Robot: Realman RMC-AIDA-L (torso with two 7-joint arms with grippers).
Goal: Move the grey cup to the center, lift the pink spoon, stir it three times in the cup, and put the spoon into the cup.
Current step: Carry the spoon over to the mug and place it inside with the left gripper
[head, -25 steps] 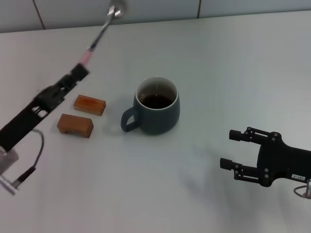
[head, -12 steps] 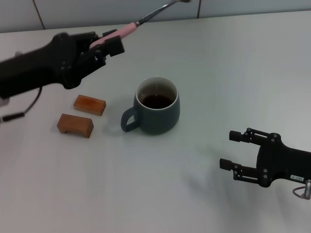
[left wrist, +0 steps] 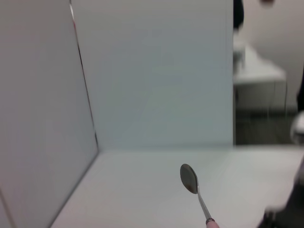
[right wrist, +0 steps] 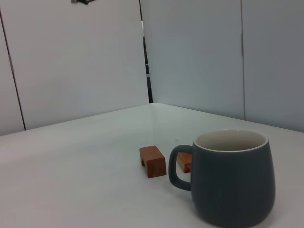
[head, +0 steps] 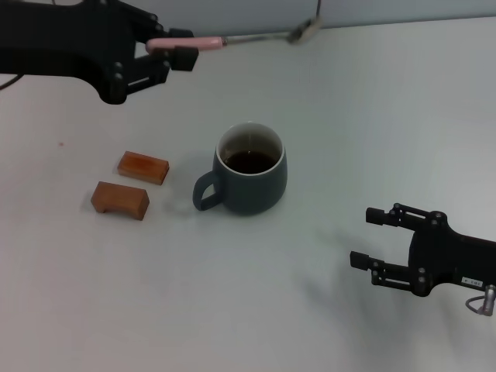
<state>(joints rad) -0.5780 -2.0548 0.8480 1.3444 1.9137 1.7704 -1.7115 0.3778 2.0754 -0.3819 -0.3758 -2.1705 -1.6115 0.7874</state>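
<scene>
The grey cup stands upright mid-table with dark liquid inside, its handle toward my left; it also shows in the right wrist view. My left gripper is high at the back left, shut on the pink spoon. The spoon lies about level, its metal bowl pointing right, well above and behind the cup. The spoon's bowl also shows in the left wrist view. My right gripper is open and empty, low at the front right, apart from the cup.
Two small brown wooden blocks lie left of the cup; both also show in the right wrist view. A grey wall runs along the table's far edge.
My left arm has swung up and to the right with the spoon. The spoon went from steeply upright to about level. The cup and right gripper have not moved.
</scene>
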